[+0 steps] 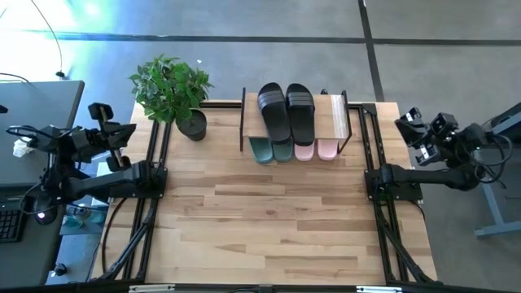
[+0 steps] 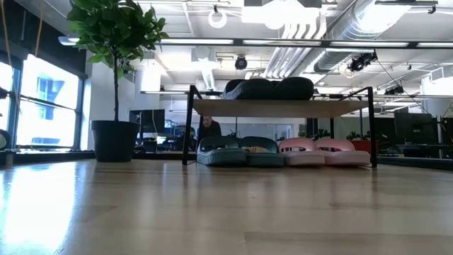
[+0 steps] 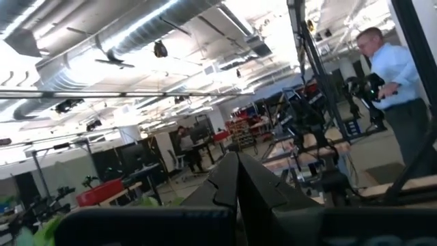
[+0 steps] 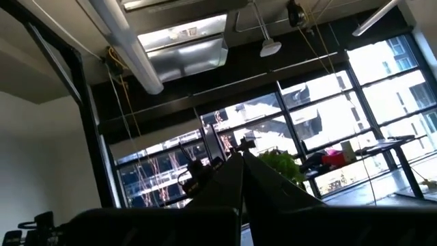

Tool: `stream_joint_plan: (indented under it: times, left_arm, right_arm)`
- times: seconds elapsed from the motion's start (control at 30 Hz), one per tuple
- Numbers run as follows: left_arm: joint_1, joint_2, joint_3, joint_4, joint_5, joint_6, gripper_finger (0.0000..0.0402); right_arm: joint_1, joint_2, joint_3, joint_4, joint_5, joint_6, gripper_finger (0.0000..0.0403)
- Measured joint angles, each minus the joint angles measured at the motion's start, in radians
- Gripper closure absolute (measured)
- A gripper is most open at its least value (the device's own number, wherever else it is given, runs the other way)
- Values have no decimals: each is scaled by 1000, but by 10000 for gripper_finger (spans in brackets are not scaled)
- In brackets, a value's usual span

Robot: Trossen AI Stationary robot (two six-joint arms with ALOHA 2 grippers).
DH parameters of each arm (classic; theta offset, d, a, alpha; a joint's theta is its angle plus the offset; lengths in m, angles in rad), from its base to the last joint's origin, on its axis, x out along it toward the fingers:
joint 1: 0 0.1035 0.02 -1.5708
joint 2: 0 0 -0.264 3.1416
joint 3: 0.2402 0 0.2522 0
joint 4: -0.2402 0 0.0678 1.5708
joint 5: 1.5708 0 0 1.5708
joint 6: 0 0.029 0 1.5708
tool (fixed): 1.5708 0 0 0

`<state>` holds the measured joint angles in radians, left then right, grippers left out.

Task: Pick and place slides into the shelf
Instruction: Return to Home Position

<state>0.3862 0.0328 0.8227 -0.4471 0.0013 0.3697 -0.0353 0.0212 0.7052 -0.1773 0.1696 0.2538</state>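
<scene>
The shelf stands at the table's far edge on thin black legs. Two black slides lie side by side on its wood top board. Under it, two dark green slides and two pale pink slides rest on the tabletop, heels toward the near edge; the low view shows the green slides and the pink slides in a row. My left gripper is shut and raised off the table's left edge. My right gripper is shut and raised off the right edge.
A potted plant stands on the table's far left corner beside the shelf. Black metal frame rails run along both sides of the slatted tabletop. A person stands in the room beyond the table.
</scene>
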Motion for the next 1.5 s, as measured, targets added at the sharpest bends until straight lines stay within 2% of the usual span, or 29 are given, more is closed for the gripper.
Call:
stream_joint_plan:
  times: [0.17, 0.3, 0.43, 0.53, 0.87, 1.1, 1.5]
  left_arm:
    - [0, -23, -39, -25, -3, -19, 402]
    - [0, -13, -110, 75, 19, -57, 402]
    - [0, -13, -238, 285, 79, -126, 402]
    - [0, -10, -351, 396, 86, -174, 402]
    - [0, -11, -679, 803, 61, -287, 402]
    - [0, -11, -752, 819, 39, -323, 402]
    - [0, -11, -754, 717, 39, -333, 402]
  right_arm:
    - [0, -11, -77, 91, -13, 13, 403]
    - [0, -15, -189, 230, -25, 49, 403]
    - [0, -15, -318, 387, -41, 129, 403]
    - [0, -15, -394, 458, -43, 209, 403]
    - [0, -14, -531, 478, -20, 368, 403]
    - [0, -14, -610, 497, -7, 452, 403]
    - [0, -14, -693, 529, 13, 483, 403]
